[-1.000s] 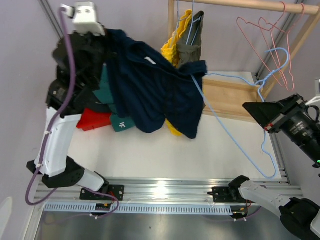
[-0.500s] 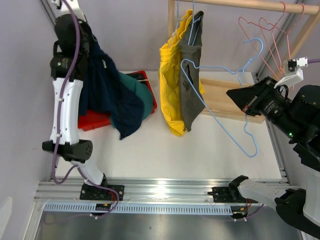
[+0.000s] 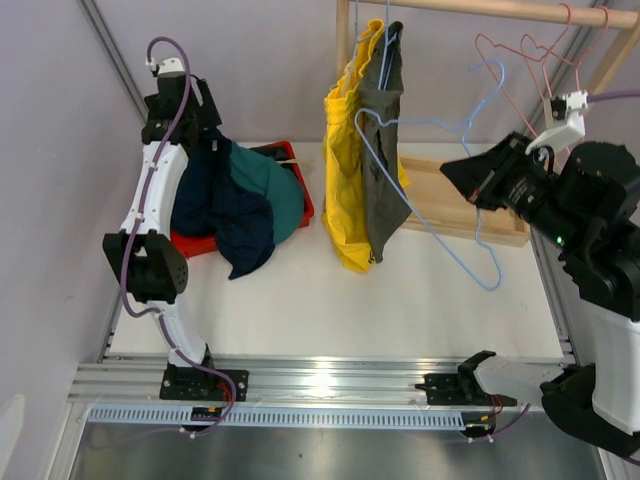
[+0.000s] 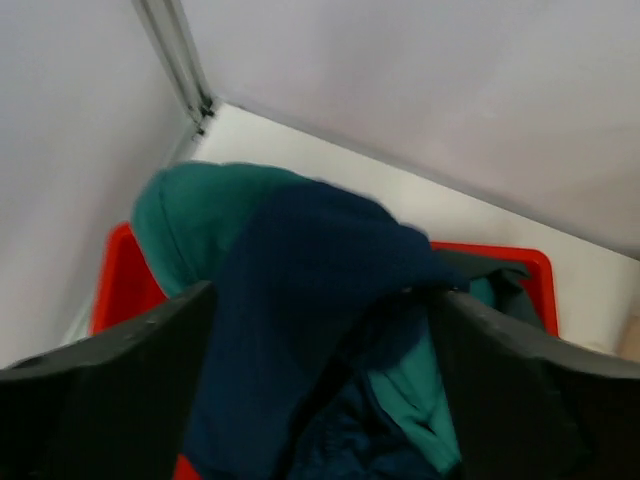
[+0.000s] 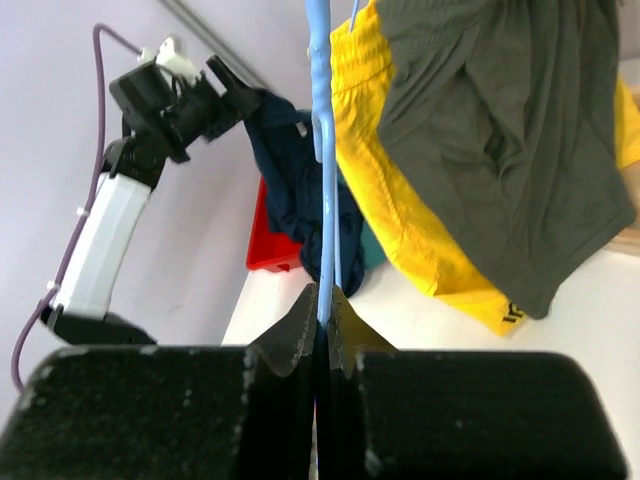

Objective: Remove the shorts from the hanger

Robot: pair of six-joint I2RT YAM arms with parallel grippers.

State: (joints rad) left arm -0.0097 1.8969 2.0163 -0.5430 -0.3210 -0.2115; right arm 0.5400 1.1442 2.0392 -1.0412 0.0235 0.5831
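Observation:
The navy shorts (image 3: 238,215) lie heaped over the teal shorts (image 3: 272,190) in a red bin (image 3: 192,243) at the back left. My left gripper (image 3: 196,138) hovers just above them, open, and in the left wrist view the navy shorts (image 4: 300,290) sit below the gap of the left gripper (image 4: 320,295). Yellow shorts (image 3: 340,190) and olive-grey shorts (image 3: 382,170) hang from the rail. My right gripper (image 5: 322,300) is shut on the bare blue hanger (image 5: 320,150), held up beside them.
A wooden rail (image 3: 480,8) runs across the top, with pink wire hangers (image 3: 545,60) on its right end. The rack's wooden base (image 3: 450,195) lies on the white table. An aluminium rail (image 3: 320,380) lines the near edge.
The left arm pulled the navy shorts off the blue hanger, swung left over the red bin and opened, dropping them there. The right gripper moved the emptied hanger toward the rail.

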